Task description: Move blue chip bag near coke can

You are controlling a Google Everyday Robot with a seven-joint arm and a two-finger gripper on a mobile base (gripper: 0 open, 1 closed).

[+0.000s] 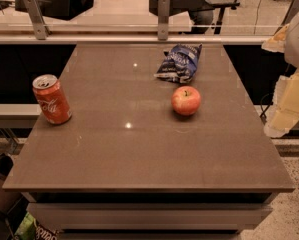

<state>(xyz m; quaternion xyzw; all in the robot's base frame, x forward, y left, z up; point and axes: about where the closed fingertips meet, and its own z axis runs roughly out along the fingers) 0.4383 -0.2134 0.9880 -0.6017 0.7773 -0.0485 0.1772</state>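
The blue chip bag (179,62) lies crinkled on the far middle-right of the brown table (139,154). The coke can (51,99) stands upright near the table's left edge, well apart from the bag. My gripper (285,104) is a pale yellow and white shape at the right edge of the view, off the table's right side, to the right of the bag and not touching it. It holds nothing that I can see.
A red apple (186,100) sits just in front of the bag, between it and the near edge. A rail with metal posts (163,14) runs behind the table. A dark bin (1,179) stands on the floor at the lower left.
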